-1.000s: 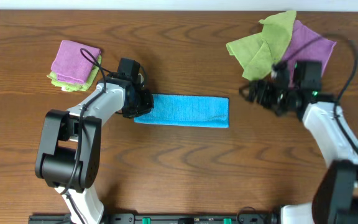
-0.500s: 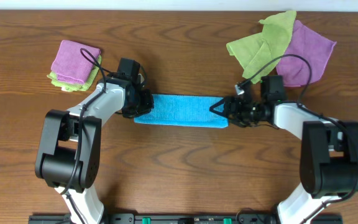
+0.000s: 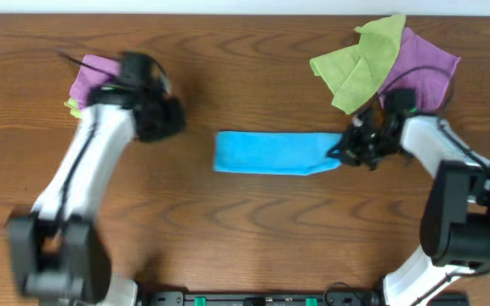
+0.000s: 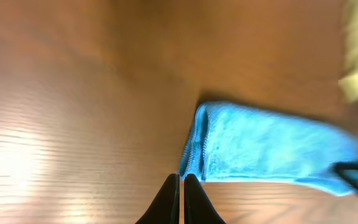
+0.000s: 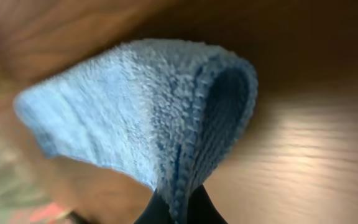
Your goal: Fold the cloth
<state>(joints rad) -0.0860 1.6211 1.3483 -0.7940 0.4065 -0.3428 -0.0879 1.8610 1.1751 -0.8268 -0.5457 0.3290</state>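
Note:
The blue cloth lies folded into a long strip on the table, its layered right end lifted a little. My right gripper is shut on that end; in the right wrist view the stitched edge of the cloth is pinched between the dark fingers. My left gripper hangs shut and empty to the upper left of the strip, apart from it. From the left wrist view, its closed fingertips point toward the near end of the cloth.
A folded purple and green stack sits at the back left, close behind my left arm. A loose green cloth and a purple cloth lie at the back right, just behind my right arm.
My right gripper reached the strip's right end and closed on it, and the strip slid right. My left arm pulled up and left, away from the strip's left end.

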